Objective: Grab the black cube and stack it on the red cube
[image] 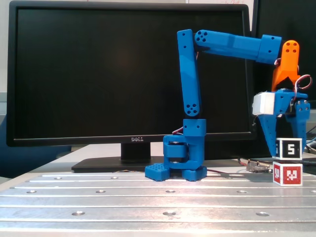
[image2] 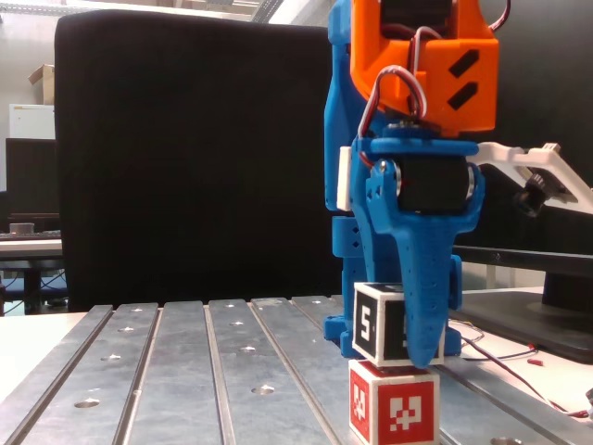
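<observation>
A: Big black Dell monitor behind, ribbed grey metal table up front. Blue and orange printed arm bent over to the right in a fixed view.

B: And the hand?

A: Pinching the small black cube with white edges and a "5". Held just above the red cube with the blocky white pattern, not yet touching, roughly lined up.
</observation>
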Robot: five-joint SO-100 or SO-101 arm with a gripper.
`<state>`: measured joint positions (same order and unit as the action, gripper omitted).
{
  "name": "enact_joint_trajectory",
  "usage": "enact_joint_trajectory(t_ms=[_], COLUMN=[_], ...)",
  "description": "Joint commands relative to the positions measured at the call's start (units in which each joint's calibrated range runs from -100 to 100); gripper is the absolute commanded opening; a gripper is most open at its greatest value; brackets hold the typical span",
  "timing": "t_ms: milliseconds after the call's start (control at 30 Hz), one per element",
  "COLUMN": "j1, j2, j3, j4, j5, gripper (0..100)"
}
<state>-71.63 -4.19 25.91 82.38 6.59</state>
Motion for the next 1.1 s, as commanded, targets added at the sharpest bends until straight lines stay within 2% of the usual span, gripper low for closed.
enact_joint_trajectory(t_ms=[0,1067], j1=[0.3,0.3], j2=[-0.2,2.1], j3=[-0.2,-0.9], j4=[-0.3,-0.3], j5=[0.3,0.3], gripper=[17,18])
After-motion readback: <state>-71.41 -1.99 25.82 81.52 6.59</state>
